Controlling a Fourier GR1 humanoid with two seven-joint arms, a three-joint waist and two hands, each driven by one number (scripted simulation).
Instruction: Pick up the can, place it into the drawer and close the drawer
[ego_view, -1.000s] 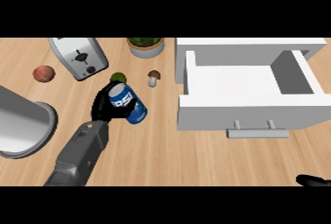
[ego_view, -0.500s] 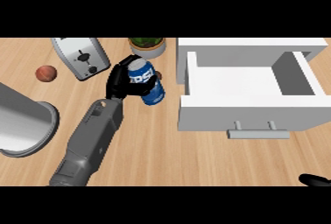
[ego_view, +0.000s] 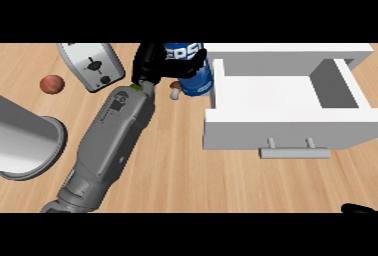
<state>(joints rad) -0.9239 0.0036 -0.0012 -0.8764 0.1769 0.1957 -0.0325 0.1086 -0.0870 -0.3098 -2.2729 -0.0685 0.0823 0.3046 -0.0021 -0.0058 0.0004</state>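
While the left hand curls round the blue can, the can hangs tilted above the worktop, just left of the open white drawer. Only a dark tip of the right hand shows at the lower right; whether its fingers are curled I cannot tell. A toaster and a brown ball lie to the left.

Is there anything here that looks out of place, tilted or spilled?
Nothing is spilled or damaged. The only thing askew is the blue can, which the left hand holds tilted beside the open drawer, not yet inside. The toaster lies at a slant on the counter.
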